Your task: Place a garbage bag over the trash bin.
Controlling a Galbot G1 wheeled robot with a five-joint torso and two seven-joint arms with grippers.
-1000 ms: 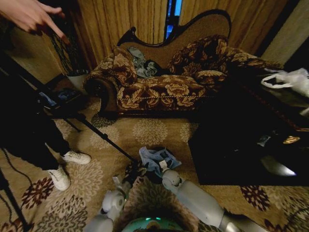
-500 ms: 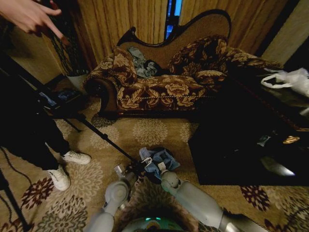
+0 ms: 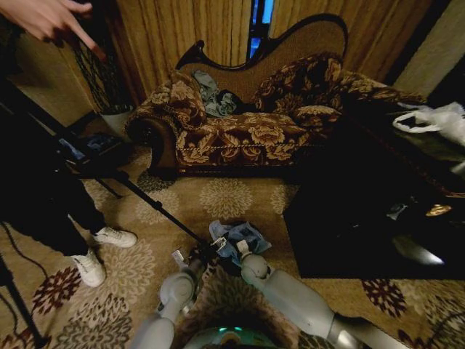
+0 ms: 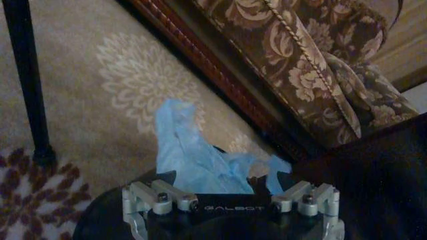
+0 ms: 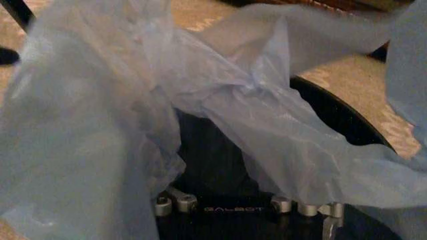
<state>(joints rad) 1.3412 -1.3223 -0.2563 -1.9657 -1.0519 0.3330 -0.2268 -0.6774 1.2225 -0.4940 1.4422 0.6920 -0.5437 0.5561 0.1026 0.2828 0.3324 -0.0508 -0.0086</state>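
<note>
Thin, pale blue garbage bag [image 3: 238, 238], crumpled and bunched over the mouth of the trash bin [image 5: 347, 127] on the carpet, directly ahead of the robot's base. Judged feather-light, limp and slippery: no stiffness to hold a shape, likely to slide off the rim or tear if dragged against it. Best taken by the free hem, at two points well apart, then stretched outward and down over the black rim. Right gripper [image 3: 240, 249] at the near side of the bin with film draped across it [image 5: 260, 207]; whether its jaws pinch the film cannot be told. Left gripper [image 3: 215, 244] just beside the bag's left edge, a blue fold rising right above it [image 4: 230, 200]; its jaws are open. Around the bin: a slanting black tripod leg [image 3: 156, 207] close on the left, a low black table [image 3: 341, 233] near on the right, a patterned sofa [image 3: 240, 134] well apart beyond. Open carpet [image 3: 225, 196] ahead, so most free room lies forward.
</note>
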